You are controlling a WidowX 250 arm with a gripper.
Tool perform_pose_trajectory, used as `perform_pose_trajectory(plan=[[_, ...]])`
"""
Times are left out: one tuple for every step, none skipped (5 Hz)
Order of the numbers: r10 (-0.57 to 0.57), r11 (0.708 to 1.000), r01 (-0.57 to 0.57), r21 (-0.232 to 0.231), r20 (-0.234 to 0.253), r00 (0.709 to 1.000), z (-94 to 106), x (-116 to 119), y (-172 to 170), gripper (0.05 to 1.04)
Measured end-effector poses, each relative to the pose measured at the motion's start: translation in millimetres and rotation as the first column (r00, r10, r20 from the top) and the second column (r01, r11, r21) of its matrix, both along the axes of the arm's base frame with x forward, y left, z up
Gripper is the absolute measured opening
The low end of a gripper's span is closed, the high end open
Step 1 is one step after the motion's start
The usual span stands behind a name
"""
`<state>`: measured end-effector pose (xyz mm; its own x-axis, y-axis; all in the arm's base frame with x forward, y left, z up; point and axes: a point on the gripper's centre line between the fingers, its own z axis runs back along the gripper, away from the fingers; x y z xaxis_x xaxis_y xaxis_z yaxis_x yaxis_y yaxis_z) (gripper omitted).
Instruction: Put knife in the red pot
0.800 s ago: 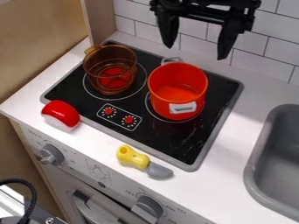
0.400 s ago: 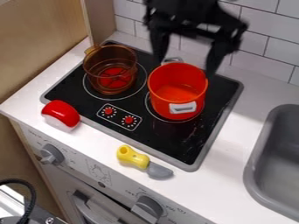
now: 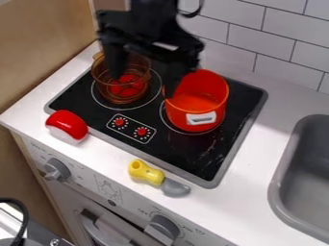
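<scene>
Hand (image 3: 143, 87) has been shifted leftward past red pot (image 3: 181, 116) | spread, nothing pinched | knife (image 3: 158, 179) is laid on worktop (image 3: 247, 204), nearside of pot | handle should be straddled squarely, fingertips brought low before closing, so blade isn't twisted

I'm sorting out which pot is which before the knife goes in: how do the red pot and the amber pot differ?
The red pot has opaque walls, while the amber pot is see-through.
The red pot shows a pale grey handle on its near side; the amber pot's visible handle is amber, at its far left.
Both stand upright and open-topped on the stove.
</scene>
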<state>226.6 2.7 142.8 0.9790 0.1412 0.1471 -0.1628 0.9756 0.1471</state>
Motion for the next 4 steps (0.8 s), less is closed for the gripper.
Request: perform_pose_trajectory(plan=[[0.019,1.0,-0.019,0.011,-0.01,1.0,-11.1,-8.9,8.7,0.999],[0.032,0.999,-0.03,0.03,-0.059,0.998,-17.6,-9.1,11.0,0.999],[0.031,0.999,-0.03,0.032,-0.059,0.998,-17.5,-9.0,11.2,0.999],[0.056,0.998,-0.055,0.028,-0.056,0.997,-17.6,-9.4,10.8,0.999]])
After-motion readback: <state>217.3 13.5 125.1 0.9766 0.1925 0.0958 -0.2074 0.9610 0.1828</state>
